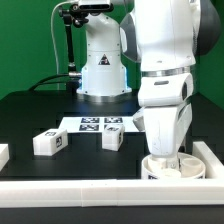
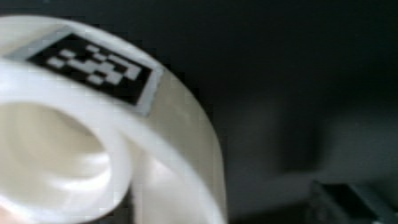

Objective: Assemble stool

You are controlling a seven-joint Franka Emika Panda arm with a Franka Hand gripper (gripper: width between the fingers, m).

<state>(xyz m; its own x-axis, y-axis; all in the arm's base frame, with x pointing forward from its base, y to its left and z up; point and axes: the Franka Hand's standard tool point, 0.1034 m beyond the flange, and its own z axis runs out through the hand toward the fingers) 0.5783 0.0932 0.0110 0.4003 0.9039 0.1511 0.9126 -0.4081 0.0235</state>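
Arm comes down at the exterior view's right, with the claw low over the seat.

Seat: a white round piece on the black table in the near corner on the exterior view's right. It sits close to the white raised border that runs along the front and up that side. I cannot tell whether seat and border touch.

Wrist view: the seat fills about the left half of the picture and is slightly blurred. It shows a curved white wall, a hollow pale interior and a black-and-white tag on its outer surface. There is dark table beyond it.

Claw state: cannot tell. The fingers are lost against the white seat in the exterior view. The wrist view shows no clear fingertips, only a dim shape in one corner. Contact with the seat is also unclear.

Other parts:
- First leg block lies on the table toward the exterior view's left, tags showing.
- Second leg block lies near the middle, just in front of the marker board.
- The two blocks are well apart from each other and from the seat.
- A white piece is cut off by the left edge and cannot be identified.
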